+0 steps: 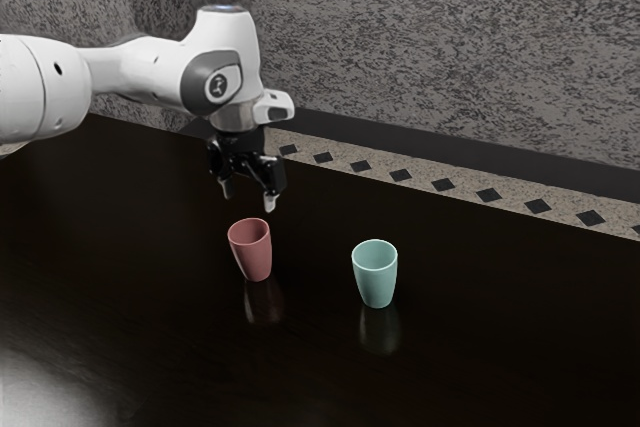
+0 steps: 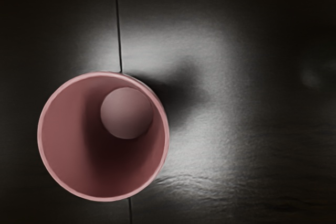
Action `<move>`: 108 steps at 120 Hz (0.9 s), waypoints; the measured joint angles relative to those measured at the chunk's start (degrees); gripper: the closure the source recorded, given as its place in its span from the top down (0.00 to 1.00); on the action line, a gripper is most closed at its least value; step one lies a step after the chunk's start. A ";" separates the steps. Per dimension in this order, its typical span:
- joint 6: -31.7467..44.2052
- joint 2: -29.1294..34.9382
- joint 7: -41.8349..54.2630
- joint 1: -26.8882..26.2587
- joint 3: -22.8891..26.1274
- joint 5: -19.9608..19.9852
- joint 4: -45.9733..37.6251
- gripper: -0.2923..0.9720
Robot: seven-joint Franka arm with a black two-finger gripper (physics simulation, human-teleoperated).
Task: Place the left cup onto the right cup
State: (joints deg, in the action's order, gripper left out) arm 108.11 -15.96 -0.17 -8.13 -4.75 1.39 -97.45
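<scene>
Hovering just above the pink cup [image 1: 250,249] (upright on the dark worktop [image 1: 120,347]), the gripper [image 1: 247,197] held its fingers [image 1: 268,195] apart, empty. Toward the exterior view's right stood the teal cup [image 1: 375,273]. An off-centre descent risked clipping the pink rim and tipping it.

Dusty-pink tapered cup [image 1: 250,249] [image 2: 103,136]: smooth, matt, plastic or unglazed ceramic, can't tell which; inside has the same dull finish. Pale teal tapered cup [image 1: 375,272]: same smooth matt surf. Near-black tabletop [image 1: 120,297]: polished, v. glossy, mirrors both cups & a soft light patch; wrist view shows faint grain + a thin seam, wood-like. Grey speckled wall [image 1: 450,37]: rough, granite-like, matt. White arm shell [image 1: 130,72]: smooth plastic w/ slight sheen. Black two-finger gripper [image 1: 247,197]: matt, w/ pale tips.
</scene>
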 joint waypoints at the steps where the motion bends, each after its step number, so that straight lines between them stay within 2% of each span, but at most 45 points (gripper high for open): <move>1: 0.05 -0.01 -0.03 -0.02 0.00 0.04 -0.04 0.75; 108: 4.60 -6.38 -1.38 0.28 0.09 1.55 0.47 0.75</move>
State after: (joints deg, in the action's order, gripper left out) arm 112.71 -22.34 -1.55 -7.85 -4.66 2.94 -96.98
